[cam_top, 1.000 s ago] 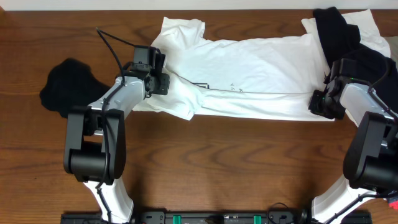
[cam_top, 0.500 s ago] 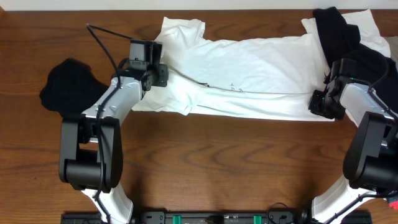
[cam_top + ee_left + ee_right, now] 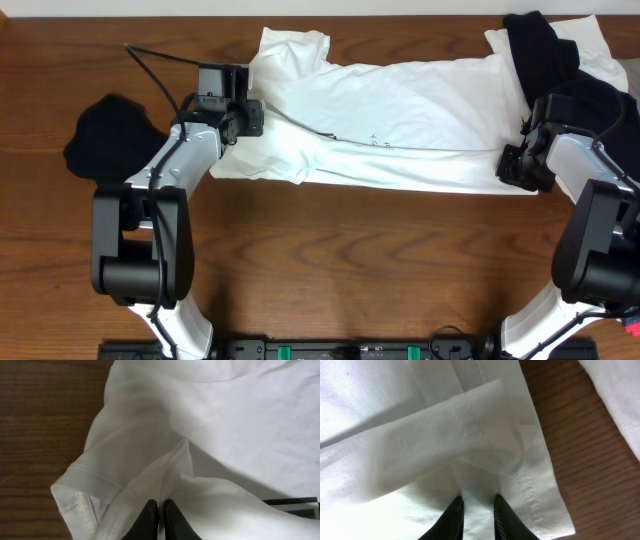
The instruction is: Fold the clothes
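You have the T-shirt (image 3: pixel 400 110) lying lengthwise across the counter (image 3: pixel 350 260), left gripper (image 3: pixel 159 512) pinching its shoulder end, right gripper (image 3: pixel 476 507) parted just over the hem end

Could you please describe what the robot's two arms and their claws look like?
Both the left arm and right arm have pale silver-grey links between bulky black joint housings, rising from white bases. A thin black cable loops off the left wrist. The left claw and right claw each have two slim, black, tapered fingers.
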Robot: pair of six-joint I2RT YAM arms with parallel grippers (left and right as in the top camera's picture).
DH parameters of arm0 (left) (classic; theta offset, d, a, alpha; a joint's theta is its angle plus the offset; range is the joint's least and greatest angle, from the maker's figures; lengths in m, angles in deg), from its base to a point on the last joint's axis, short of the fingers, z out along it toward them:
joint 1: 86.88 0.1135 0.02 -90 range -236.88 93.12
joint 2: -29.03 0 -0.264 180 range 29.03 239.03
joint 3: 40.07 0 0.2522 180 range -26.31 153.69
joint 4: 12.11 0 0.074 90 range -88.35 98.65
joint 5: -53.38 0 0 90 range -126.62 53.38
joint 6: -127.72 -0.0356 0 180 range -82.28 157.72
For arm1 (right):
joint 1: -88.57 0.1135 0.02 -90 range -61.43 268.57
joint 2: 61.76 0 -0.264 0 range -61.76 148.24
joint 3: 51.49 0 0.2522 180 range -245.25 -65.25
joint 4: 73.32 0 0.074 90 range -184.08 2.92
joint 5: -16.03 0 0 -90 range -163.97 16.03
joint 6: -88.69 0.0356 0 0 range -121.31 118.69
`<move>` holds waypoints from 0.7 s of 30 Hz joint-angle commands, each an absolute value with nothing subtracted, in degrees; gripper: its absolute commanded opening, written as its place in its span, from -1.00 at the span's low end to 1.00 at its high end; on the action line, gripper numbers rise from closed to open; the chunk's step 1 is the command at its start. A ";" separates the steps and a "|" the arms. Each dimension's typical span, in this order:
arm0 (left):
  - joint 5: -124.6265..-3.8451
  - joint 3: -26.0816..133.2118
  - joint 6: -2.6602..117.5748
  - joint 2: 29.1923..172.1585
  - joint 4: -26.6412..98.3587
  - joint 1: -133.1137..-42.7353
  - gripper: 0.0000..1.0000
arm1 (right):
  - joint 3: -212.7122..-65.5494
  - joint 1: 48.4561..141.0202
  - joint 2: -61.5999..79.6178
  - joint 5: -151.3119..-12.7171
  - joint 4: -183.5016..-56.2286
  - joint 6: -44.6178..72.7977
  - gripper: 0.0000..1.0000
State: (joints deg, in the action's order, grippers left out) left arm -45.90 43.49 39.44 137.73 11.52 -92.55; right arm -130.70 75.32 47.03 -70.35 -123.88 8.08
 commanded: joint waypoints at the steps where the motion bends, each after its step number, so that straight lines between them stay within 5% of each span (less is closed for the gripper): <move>1: -46.47 44.43 40.18 136.95 11.81 -92.31 -0.71 | -129.35 75.47 47.77 -69.50 -124.47 7.42 -0.62; 6: -46.44 44.43 40.18 136.97 16.53 -92.28 -0.15 | -129.35 75.47 47.77 -69.50 -124.27 7.42 -0.61; 12: -46.47 44.23 40.18 136.97 26.10 -92.31 -0.13 | -129.35 75.47 47.77 -69.50 -124.18 7.42 -0.61; 21: -46.47 40.06 40.20 138.61 23.89 -92.28 -0.17 | -129.35 75.47 47.77 -69.52 -124.55 7.42 -0.63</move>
